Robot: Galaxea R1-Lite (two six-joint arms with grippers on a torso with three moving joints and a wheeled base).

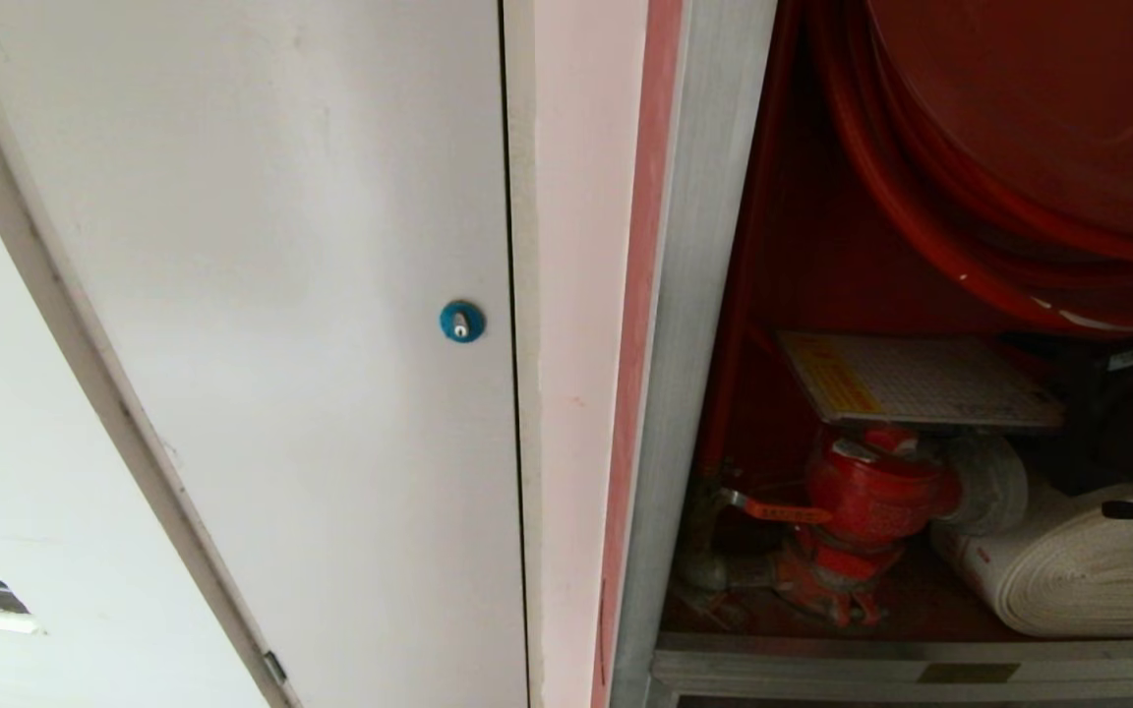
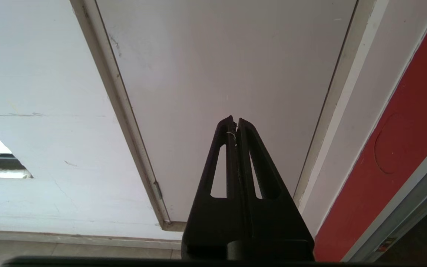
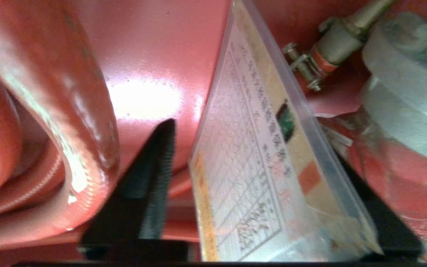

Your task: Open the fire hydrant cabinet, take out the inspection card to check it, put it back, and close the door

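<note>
One white wall panel (image 1: 262,295), red cabinet interior (image 1: 803,246), right hand (image 3: 250,193) released around inspection card (image 3: 258,167), left hand (image 2: 235,122) clenched.

Red hose reel (image 1: 1019,147), grid-printed yellow-banded inspection card (image 1: 916,379), blue lock (image 1: 461,322)

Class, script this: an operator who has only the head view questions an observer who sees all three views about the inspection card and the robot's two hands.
Operator: I see the white, grid-printed inspection card lying above the red valve inside the silver-framed, red-lined fire hydrant cabinet. Is the right hand gripping it?
Observer: No. The right wrist view shows the right hand open, with the card between its fingers and a clear gap to one black ribbed finger.
Operator: And the left hand?
Observer: The left hand is shut on nothing, pointing at the plain white panel beside the cabinet.
</note>
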